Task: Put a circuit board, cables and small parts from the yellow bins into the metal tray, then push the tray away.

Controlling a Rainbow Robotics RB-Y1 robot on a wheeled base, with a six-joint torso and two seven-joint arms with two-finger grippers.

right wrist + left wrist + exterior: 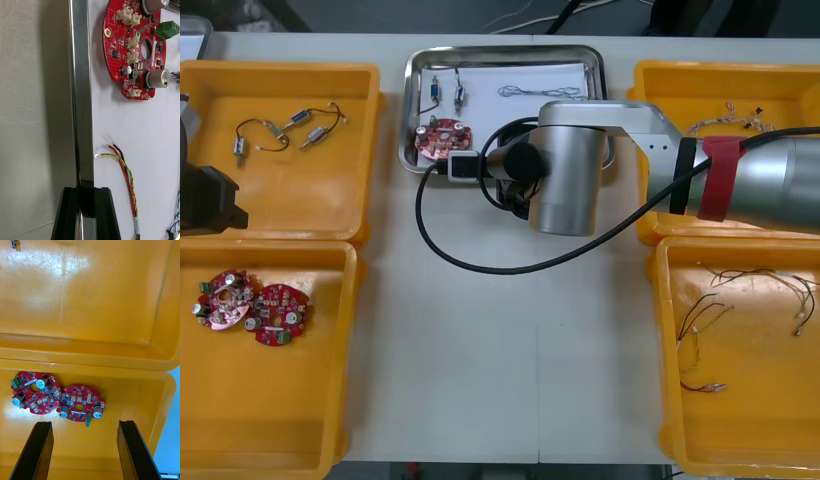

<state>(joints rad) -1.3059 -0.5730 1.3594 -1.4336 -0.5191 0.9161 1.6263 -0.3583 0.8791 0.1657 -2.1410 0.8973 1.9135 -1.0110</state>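
Both right hand (85,191) fingers pinch the six-o'clock rim, plain from the wrist, of the shiny rectangular metal tray (80,93), lying nine-to-three; left hand (85,425) spread.

A light table (510,370) spans the view, dark floor (330,12) beyond its far edge.

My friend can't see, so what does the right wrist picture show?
The right tool grips the metal tray by its rim, between its black fingers. Inside the tray lie a round red circuit board and a red and yellow cable.
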